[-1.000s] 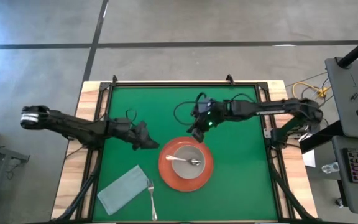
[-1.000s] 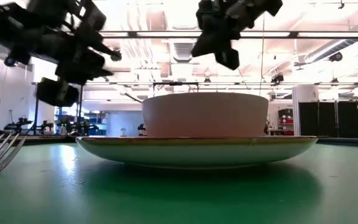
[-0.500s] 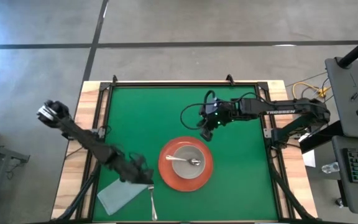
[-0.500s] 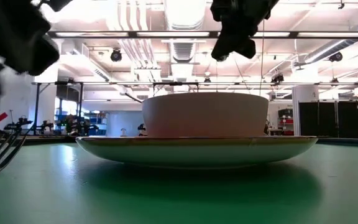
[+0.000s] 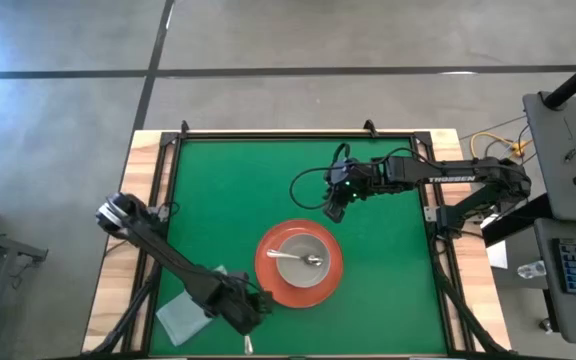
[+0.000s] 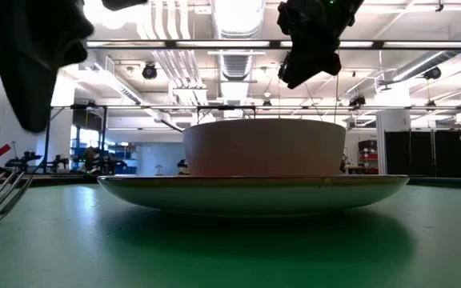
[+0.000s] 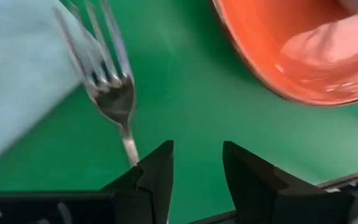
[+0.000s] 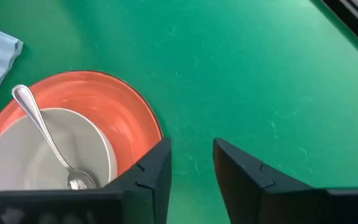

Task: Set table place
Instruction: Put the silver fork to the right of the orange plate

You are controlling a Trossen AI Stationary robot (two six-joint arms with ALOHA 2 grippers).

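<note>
Now the left gripper (image 5: 251,306) is arriving low over the near-left part of the table (image 5: 218,190), having swept down from the table's middle over the last second. The right gripper (image 5: 332,209) is pulling back from the plate (image 5: 330,283) toward the far right and is hanging above bare green surface. Judged from this, the bowl and spoon step is complete and the fork is the next item to be handled.

In the left wrist view, the left gripper's fingers (image 7: 155,171) are standing apart with nothing between them. The fork (image 7: 107,87) is lying just ahead of them and slightly to one side: its handle is running back toward one fingertip, and its tines are lying at the napkin's edge. The plate rim is passing ahead on the other side, well clear of the fork.

In the right wrist view, the right gripper's fingers (image 8: 154,168) are also apart and empty, with the plate just beyond one fingertip.

Materials and shapes:
- The plate is round, orange-red and glossy, with a shallow raised rim.
- The bowl (image 5: 290,254) is smaller, pale grey and smooth, and is sitting centred on the plate.
- The spoon (image 8: 42,127) is polished metal and is resting inside the bowl, with its handle leaning on the wall.
- The fork is thin, reflective metal.
- The napkin is soft, pale blue-grey cloth.
- The table top is flat, matte green.
</note>
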